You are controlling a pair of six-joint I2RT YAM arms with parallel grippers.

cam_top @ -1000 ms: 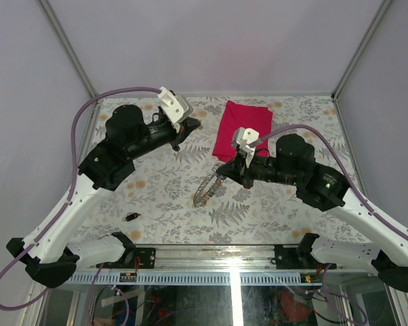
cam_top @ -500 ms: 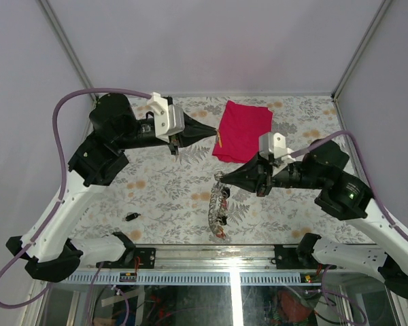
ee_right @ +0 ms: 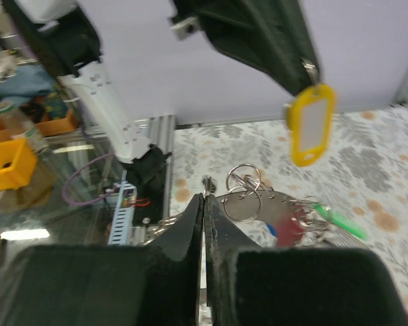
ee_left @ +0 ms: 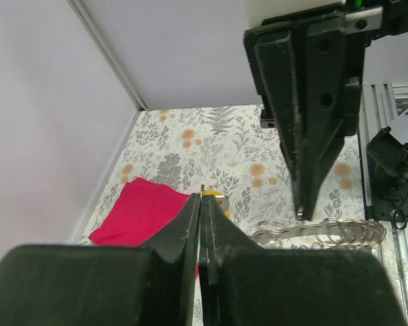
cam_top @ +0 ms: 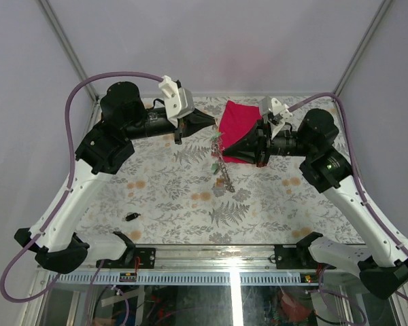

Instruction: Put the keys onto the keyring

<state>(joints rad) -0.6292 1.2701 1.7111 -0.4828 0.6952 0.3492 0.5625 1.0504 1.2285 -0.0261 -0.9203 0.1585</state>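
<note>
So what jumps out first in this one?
The two tools sit nearly tip to tip in mid-air above the far middle of the table. The right tool is shut on the keyring, its keys dangling, and the left tool is shut on a yellow key tag. Just behind them a bright red cloth lies on the table.

Just past the left gripper's [ee_left: 201,204] closed jaws the yellow tag [ee_left: 216,197] is nearly all hidden. Right of them, that gripper's own bulk cuts off the keyring [ee_left: 353,234]. Beyond the right jaws the keys [ee_right: 336,221] blur together; I can't count them. From above, the right gripper [cam_top: 222,146] covers part of the red cloth [cam_top: 241,119], and a black speck [cam_top: 130,216], far from both jaws, is too small to name.
</note>
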